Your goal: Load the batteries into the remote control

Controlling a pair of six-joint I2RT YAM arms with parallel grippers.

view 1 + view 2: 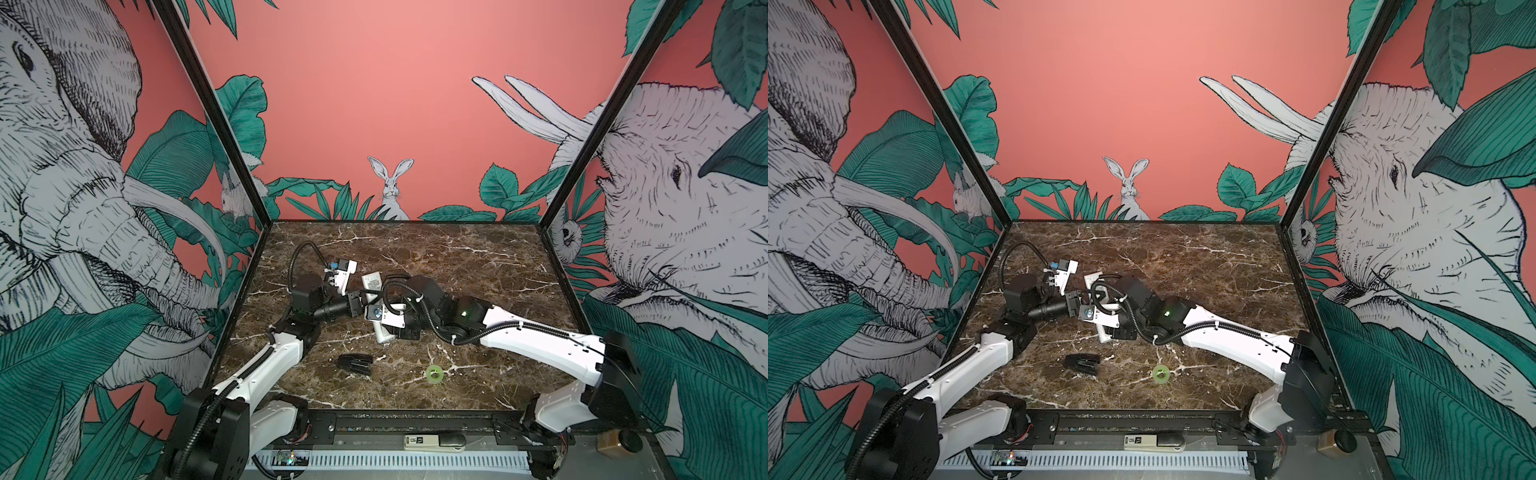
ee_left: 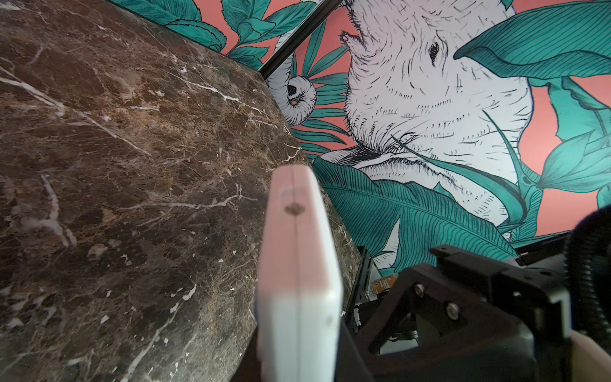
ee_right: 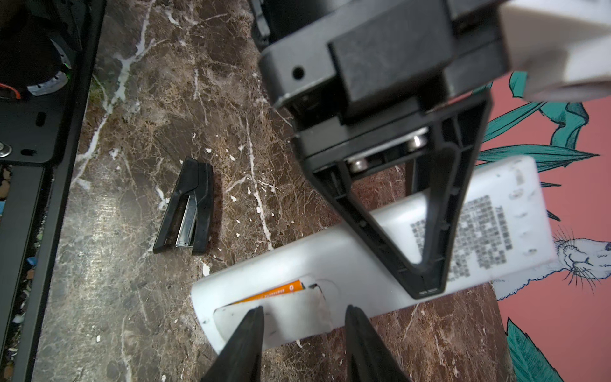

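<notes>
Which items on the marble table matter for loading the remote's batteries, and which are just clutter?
For the job:
long slim white plastic remote control, back up
thin orange cylindrical battery in its compartment
small white rectangular cover piece partly over that compartment

Lying about:
black plastic stapler
green tape ring

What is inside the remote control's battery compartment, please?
One orange battery shows at the opening's edge. The white cover hides the rest, so a second battery cannot be confirmed.
</notes>
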